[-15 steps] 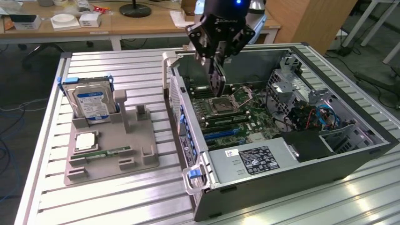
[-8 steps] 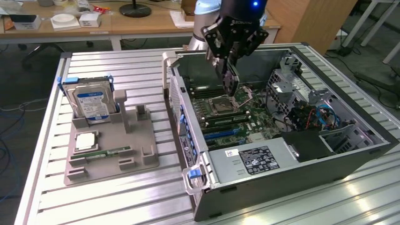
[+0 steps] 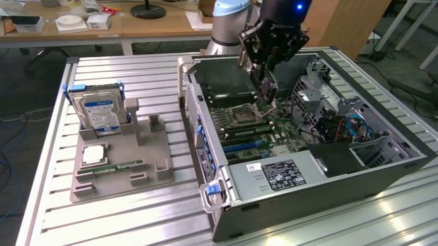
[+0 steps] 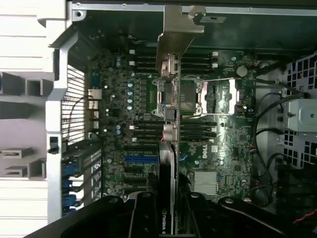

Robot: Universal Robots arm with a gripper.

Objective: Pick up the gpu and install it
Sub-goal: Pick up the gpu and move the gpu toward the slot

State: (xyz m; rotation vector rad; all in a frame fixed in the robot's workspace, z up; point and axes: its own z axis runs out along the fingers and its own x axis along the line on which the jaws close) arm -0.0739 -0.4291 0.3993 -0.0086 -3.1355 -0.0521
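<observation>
The tool [image 3: 263, 88] hangs in the upper middle of the exterior view, above the open computer case [image 3: 329, 169], and its jaws are clamped on the gpu [image 3: 267, 102]. The card is clear of the board, held above the motherboard [image 3: 263, 130] and over the area of the processor socket [image 3: 245, 113]. In the wrist view the gpu [image 4: 168, 158] is seen edge-on between the two black fingers [image 4: 143, 215] of the tool [image 4: 166, 210]. Its silver end bracket [image 4: 174, 42] points away from the camera toward the far wall of the case, and white lettering shows on the card close to the grip. A blue expansion slot [image 4: 141, 159] lies on the motherboard [image 4: 223, 144] just beside the line of the card, and nothing sits in it.

At the exterior view's left, a grey holder [image 3: 123, 174] rests on the slatted metal tabletop [image 3: 137, 220], well apart from the case. It carries an upright hard drive [image 3: 99, 110] with a blue and white label, a flat square processor [image 3: 94, 154] and a narrow green memory stick [image 3: 116, 167]. The power supply [image 3: 280, 174] with its white label fills the near corner of the case
</observation>
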